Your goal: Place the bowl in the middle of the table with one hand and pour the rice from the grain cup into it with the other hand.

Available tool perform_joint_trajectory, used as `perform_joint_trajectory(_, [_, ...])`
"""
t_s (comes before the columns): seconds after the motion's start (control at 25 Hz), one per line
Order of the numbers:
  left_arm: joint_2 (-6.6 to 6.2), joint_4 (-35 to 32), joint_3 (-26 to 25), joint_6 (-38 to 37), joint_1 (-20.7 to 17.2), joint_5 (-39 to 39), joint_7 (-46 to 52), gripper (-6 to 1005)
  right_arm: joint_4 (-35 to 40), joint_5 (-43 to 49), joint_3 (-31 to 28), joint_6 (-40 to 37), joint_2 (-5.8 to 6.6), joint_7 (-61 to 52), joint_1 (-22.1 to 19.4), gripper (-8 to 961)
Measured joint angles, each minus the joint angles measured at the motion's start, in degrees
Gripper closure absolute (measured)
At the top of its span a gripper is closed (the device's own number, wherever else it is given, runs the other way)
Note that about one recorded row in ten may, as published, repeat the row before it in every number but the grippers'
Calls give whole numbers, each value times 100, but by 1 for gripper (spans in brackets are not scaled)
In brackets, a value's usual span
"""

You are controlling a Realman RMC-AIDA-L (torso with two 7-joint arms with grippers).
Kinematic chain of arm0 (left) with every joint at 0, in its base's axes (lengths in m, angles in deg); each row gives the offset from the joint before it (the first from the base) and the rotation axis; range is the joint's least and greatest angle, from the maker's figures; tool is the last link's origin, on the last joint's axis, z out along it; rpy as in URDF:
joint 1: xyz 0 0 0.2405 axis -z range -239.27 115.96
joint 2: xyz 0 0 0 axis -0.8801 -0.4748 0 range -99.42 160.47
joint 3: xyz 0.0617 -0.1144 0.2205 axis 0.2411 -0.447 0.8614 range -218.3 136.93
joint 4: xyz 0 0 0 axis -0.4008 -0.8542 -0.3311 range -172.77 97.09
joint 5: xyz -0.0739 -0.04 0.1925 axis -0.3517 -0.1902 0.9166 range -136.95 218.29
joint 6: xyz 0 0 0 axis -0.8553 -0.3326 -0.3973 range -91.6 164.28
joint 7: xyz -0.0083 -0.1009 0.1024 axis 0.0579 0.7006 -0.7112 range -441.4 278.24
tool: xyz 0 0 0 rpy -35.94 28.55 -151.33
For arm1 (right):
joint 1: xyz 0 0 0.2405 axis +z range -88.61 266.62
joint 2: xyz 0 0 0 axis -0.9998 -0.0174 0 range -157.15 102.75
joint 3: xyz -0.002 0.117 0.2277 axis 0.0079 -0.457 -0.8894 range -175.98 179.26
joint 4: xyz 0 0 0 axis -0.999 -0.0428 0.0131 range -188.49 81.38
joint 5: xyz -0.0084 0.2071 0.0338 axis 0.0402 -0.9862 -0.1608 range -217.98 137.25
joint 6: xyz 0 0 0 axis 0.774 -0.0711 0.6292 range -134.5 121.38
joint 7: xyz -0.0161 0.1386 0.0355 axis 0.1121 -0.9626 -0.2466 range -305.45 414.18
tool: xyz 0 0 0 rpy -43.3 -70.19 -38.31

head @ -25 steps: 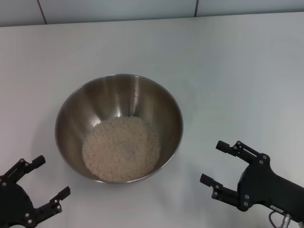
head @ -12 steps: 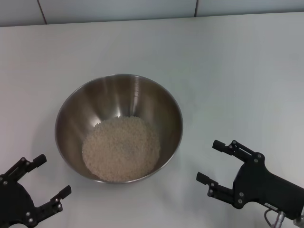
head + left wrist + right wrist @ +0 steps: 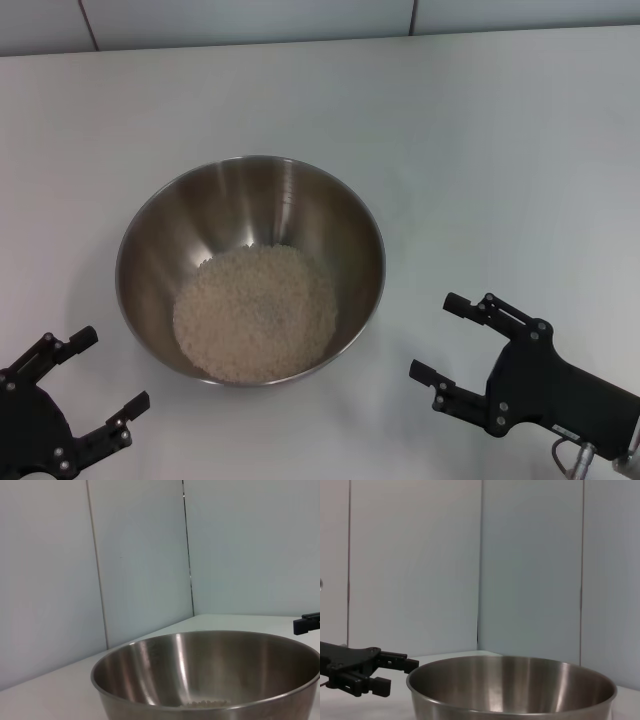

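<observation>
The steel bowl [image 3: 250,270] stands in the middle of the white table [image 3: 480,150] with a pale mass of rice [image 3: 255,312] in its bottom. It also shows in the left wrist view [image 3: 210,675] and in the right wrist view [image 3: 512,687]. My left gripper [image 3: 92,372] is open and empty at the near left, apart from the bowl. My right gripper [image 3: 440,338] is open and empty at the near right, a little clear of the bowl's rim. The grain cup is out of view.
A pale panelled wall [image 3: 300,20] runs along the table's far edge. In the right wrist view the left gripper [image 3: 395,672] shows to the left of the bowl. A black fingertip of the right gripper [image 3: 307,624] shows in the left wrist view.
My right gripper has drifted slightly left and farther from the front edge, still open. The bowl, the rice and the left gripper have not moved.
</observation>
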Motion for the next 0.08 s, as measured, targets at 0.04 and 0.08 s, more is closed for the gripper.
perform_joint_trajectory(0.04, [0,0,0,0,0,0,0,136,0,0,0,0,0,0,0,177])
perform_joint_trajectory(0.08, [1,0,0,0,-2,0,0,136,0,0,-9,0,0,1,1,177])
